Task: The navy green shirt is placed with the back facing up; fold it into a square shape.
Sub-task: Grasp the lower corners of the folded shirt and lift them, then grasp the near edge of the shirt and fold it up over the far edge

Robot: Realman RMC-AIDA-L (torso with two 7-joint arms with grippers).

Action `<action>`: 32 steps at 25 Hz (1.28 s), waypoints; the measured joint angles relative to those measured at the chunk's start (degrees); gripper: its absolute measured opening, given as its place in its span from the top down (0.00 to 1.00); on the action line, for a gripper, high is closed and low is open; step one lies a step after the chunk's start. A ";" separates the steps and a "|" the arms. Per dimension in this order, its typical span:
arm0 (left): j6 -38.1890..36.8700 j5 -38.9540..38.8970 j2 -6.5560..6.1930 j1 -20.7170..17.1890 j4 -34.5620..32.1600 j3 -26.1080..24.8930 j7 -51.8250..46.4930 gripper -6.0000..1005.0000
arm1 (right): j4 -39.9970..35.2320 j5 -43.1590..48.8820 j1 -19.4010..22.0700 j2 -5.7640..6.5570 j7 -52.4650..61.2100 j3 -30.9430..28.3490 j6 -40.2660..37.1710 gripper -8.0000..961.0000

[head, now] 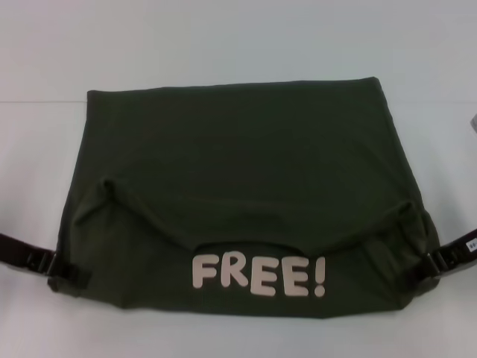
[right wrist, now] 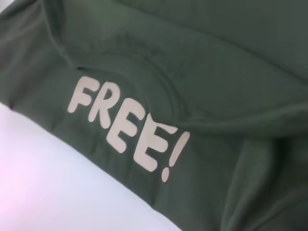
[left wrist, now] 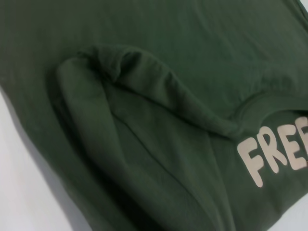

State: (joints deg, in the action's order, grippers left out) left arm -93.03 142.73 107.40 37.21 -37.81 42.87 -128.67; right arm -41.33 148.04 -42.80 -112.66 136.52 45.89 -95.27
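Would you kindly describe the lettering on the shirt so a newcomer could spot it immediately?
A dark green shirt covers most of the white table, partly folded. Along its near edge, between the left gripper and right gripper, sits the cream lettering reading "FREE!", the only pale mark on plain cloth.

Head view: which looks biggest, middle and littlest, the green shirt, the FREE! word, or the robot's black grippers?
1. navy green shirt, by far the biggest.
2. FREE! lettering, a strip along the shirt's near part.
3. left gripper and right gripper, at the shirt's near corners; they look about alike, so no ranking between them.
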 joint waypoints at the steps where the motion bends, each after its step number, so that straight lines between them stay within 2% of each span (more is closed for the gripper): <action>1: -1.06 0.45 -0.11 0.04 -0.13 -0.26 0.00 0.95 | 0.08 0.01 0.00 0.00 -0.29 0.08 -0.61 0.95; 16: -15.20 4.73 -0.36 0.24 -0.89 -0.63 0.95 0.94 | 0.38 0.88 0.62 -0.69 -3.97 4.05 -7.72 0.95; 27: -19.48 6.99 -0.12 -0.07 -1.14 -0.37 1.27 0.94 | 0.28 1.03 2.42 -2.06 -6.18 8.58 -11.78 0.95; 32: -21.77 7.15 -0.01 -0.10 -1.14 -0.11 1.83 0.94 | 0.12 1.03 3.26 -2.17 -7.02 8.77 -12.28 0.95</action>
State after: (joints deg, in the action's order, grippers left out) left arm -114.80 149.88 107.39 37.10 -38.95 42.76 -126.84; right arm -41.21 149.07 -39.54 -114.83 129.50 54.66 -107.55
